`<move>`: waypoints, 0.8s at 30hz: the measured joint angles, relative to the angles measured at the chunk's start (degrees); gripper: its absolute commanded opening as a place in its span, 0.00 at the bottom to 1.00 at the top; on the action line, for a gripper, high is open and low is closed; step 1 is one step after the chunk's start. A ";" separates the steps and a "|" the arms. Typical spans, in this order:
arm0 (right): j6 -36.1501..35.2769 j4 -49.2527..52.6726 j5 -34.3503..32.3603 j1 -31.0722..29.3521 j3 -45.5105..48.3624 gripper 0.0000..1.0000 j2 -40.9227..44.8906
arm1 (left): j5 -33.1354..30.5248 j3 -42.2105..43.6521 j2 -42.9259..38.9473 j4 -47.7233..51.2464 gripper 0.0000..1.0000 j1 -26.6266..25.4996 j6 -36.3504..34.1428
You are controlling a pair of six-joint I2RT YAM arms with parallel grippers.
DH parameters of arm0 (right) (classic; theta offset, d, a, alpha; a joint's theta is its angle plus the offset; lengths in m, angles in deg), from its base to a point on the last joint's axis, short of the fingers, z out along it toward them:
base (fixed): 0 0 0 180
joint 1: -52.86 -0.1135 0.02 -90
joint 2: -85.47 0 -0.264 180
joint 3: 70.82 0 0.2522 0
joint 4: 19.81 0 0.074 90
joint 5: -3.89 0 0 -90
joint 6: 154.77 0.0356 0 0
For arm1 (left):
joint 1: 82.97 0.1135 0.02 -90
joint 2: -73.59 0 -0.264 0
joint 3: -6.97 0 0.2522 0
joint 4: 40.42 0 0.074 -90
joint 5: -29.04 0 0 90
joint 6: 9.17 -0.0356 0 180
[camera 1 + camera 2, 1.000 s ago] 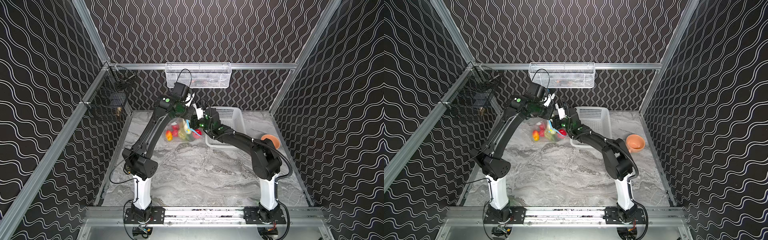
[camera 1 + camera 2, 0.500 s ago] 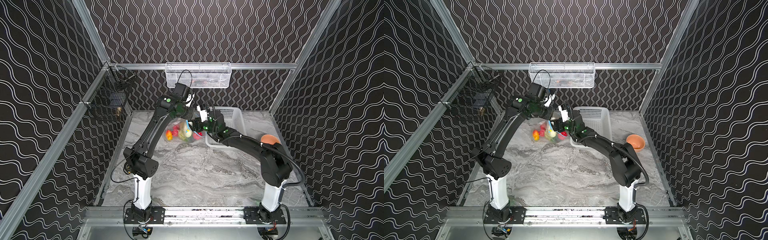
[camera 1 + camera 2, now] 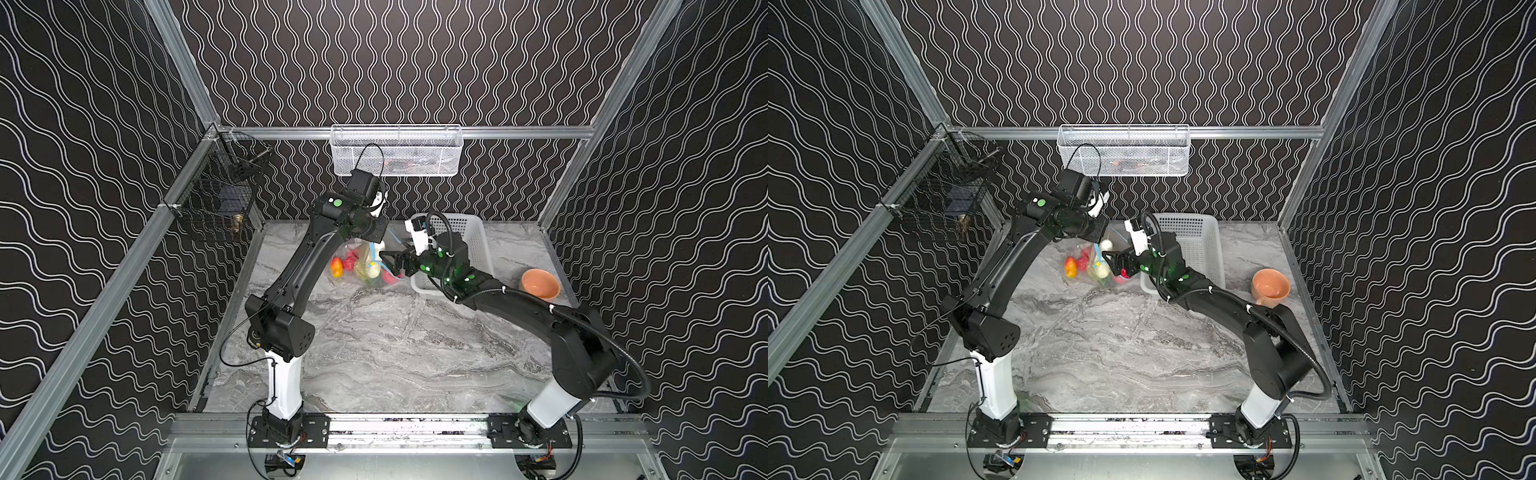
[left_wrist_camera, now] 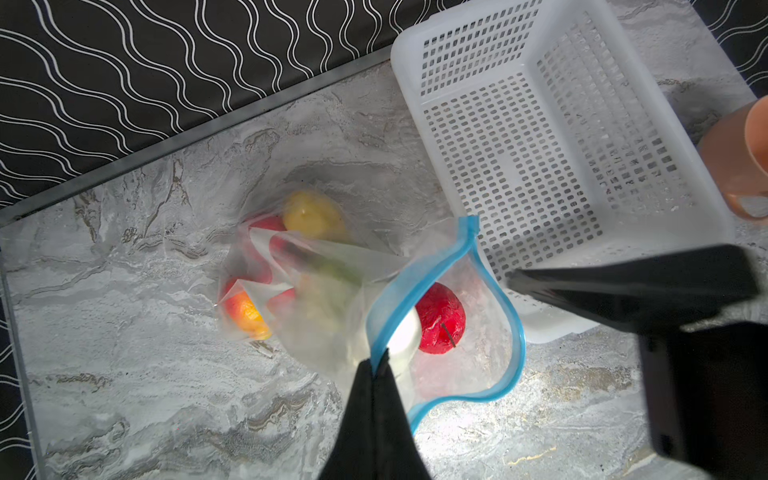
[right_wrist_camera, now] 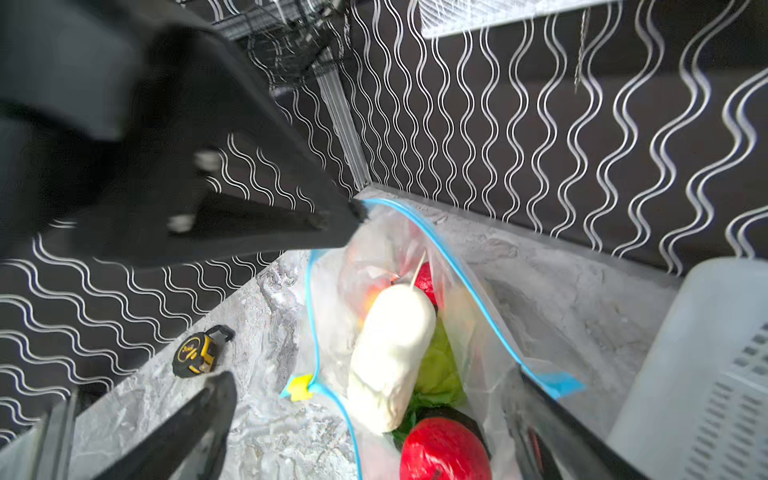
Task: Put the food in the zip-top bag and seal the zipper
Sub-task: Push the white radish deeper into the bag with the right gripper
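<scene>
In both top views the zip-top bag (image 3: 359, 266) sat at the back of the table (image 3: 395, 332) between the arms, with the food (image 3: 337, 268) inside. The left wrist view showed the left fingers (image 4: 374, 399) pinched shut on the zipper (image 4: 432, 266). In the right wrist view the right fingers (image 5: 187, 424) stood wide and empty. The yellow slider (image 5: 301, 388) lay between them, and the strip ran away toward the left pinch.

This is a robotics lab test cell. Black panels printed with white wavy lines (image 3: 395, 62) wall it in on three sides, held by bare aluminium frame rails (image 3: 519, 132). A black-and-white left robot arm (image 3: 299, 270) and a matching right robot arm (image 3: 523, 309) are bolted to a metal base rail (image 3: 407, 428) along the near edge of a grey marble-patterned tabletop (image 3: 395, 345). A white wire mesh basket (image 3: 397, 151) hangs on the back rail and a black wire cage (image 3: 212, 203) on the left rail. A yellow-and-black tape measure (image 5: 195, 353) lies on the tabletop.
</scene>
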 measured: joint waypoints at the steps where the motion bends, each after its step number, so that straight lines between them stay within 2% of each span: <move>1: -1.36 -0.39 -0.13 -0.02 1.18 0.99 1.25 | 0.04 1.01 -0.39 -0.28 0.00 0.00 -0.04; 8: -9.94 0.55 -3.91 -0.37 4.04 0.99 6.78 | 1.97 7.52 -2.45 -1.90 0.00 0.04 -1.42; 14: -13.60 8.74 -6.08 -1.05 1.33 0.99 7.13 | 2.93 8.20 -1.95 -1.90 0.00 -0.42 -2.69; 17: -15.61 11.80 -7.43 -2.75 1.31 0.99 7.02 | 2.91 9.35 -1.81 -2.01 0.00 -1.44 -2.86; 24: -26.23 14.10 -11.87 -8.07 5.11 0.99 7.32 | 0.28 12.72 -1.75 -3.76 0.00 -5.99 -4.20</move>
